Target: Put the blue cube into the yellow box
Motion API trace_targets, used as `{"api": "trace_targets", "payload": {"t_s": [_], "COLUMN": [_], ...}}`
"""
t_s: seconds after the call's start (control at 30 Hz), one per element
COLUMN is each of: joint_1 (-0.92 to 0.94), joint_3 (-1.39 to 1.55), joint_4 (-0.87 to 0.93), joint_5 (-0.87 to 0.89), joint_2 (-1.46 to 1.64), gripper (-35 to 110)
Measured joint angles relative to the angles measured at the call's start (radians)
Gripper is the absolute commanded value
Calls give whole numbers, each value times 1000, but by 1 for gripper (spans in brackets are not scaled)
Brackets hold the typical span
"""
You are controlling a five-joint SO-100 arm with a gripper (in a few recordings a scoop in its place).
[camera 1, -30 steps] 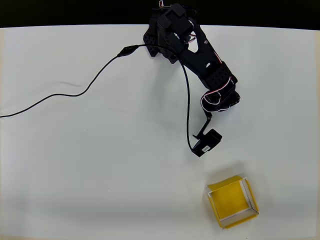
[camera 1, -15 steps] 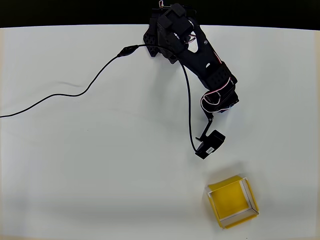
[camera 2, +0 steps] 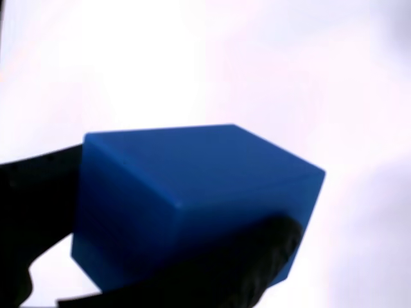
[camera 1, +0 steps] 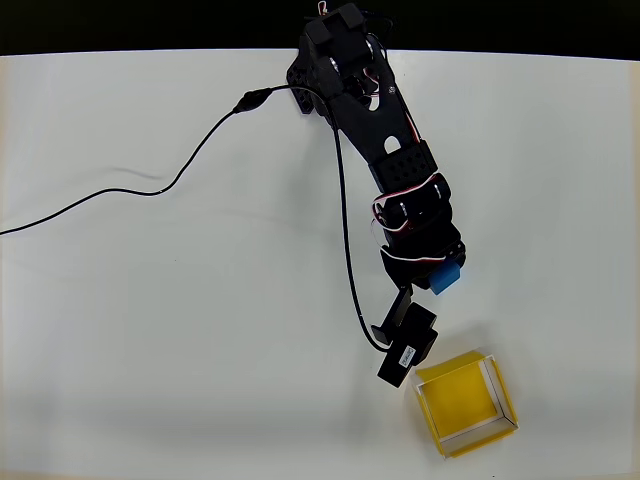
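Observation:
The blue cube (camera 2: 192, 199) sits large and close in the wrist view, pinched between the two black fingers (camera 2: 38, 218) of my gripper (camera 2: 160, 256). From overhead a corner of the blue cube (camera 1: 446, 278) peeks out under the black arm, where my gripper (camera 1: 436, 272) is shut on it above the table. The yellow box (camera 1: 465, 403), open-topped with pale rims, stands at the lower right, a short way below the cube and slightly to its right. The wrist camera block (camera 1: 407, 347) hangs just beside the box's upper left corner.
A black cable (camera 1: 150, 188) snakes across the white table (camera 1: 200, 350) from the left edge to the arm's base (camera 1: 335, 60) at the top. The table's far edge meets a dark band at the top of the overhead view.
The arm has stretched downward toward the yellow box, carrying the wrist camera block close to the box's corner. The blue cube has come into sight under the arm.

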Motion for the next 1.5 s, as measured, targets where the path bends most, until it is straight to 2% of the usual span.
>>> {"api": "trace_targets", "payload": {"t_s": [0.6, 0.97, 1.5], "joint_1": [94, 141, 29], "joint_3": [-620, -962, -1031], "joint_4": [-290, -356, -413], "joint_5": [-104, -51, -44], "joint_2": [-598, -954, -1017], "gripper": [17, 17, 18]}}
